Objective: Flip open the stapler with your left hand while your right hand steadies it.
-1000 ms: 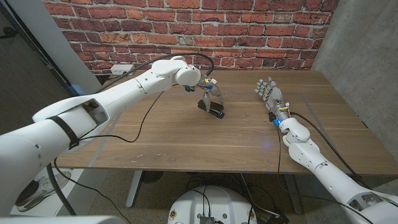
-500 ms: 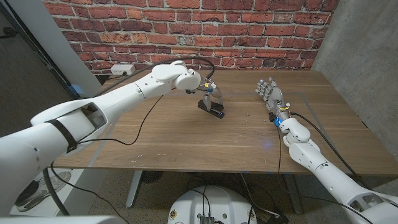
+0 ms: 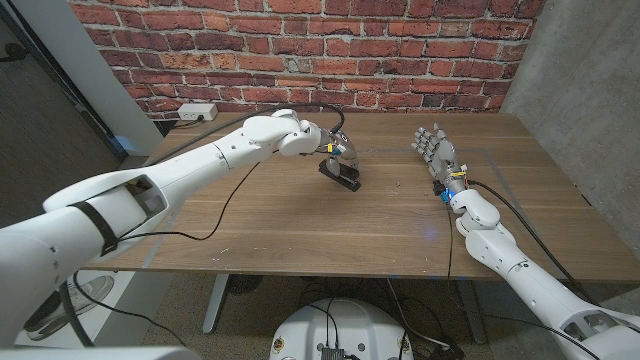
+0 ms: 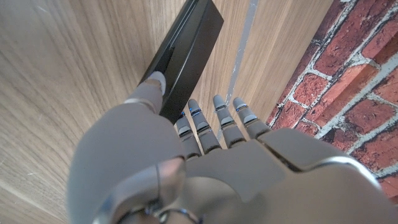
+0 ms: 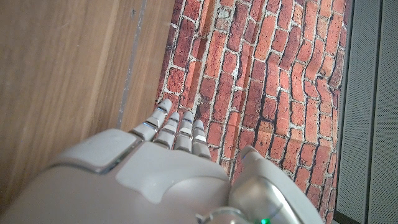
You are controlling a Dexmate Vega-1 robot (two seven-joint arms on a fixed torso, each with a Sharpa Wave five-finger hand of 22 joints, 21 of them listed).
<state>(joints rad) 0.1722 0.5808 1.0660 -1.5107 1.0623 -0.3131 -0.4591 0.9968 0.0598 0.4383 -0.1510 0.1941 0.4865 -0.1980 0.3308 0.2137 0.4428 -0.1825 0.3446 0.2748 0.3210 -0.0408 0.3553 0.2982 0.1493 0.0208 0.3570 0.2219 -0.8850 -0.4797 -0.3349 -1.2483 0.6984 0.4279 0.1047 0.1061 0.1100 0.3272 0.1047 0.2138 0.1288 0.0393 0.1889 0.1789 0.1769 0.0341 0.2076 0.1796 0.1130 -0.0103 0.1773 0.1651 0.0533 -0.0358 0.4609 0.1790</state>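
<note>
Two hands: left hand (image 3: 338, 152) fingers (image 4: 155, 83) are closing around the stapler (image 3: 340, 176); right hand (image 3: 433, 148) stands apart, fingers spread, holding nothing.

You get bright, even light from above, with a soft sheen on the tabletop (image 3: 300, 220) and only faint shadows. Your head view bends at its edges; both wrist views blur the near fingers (image 4: 199, 127).

Red brick wall (image 3: 300, 40) behind a wooden table (image 3: 300, 215), grey concrete wall (image 3: 590, 90) alongside.
</note>
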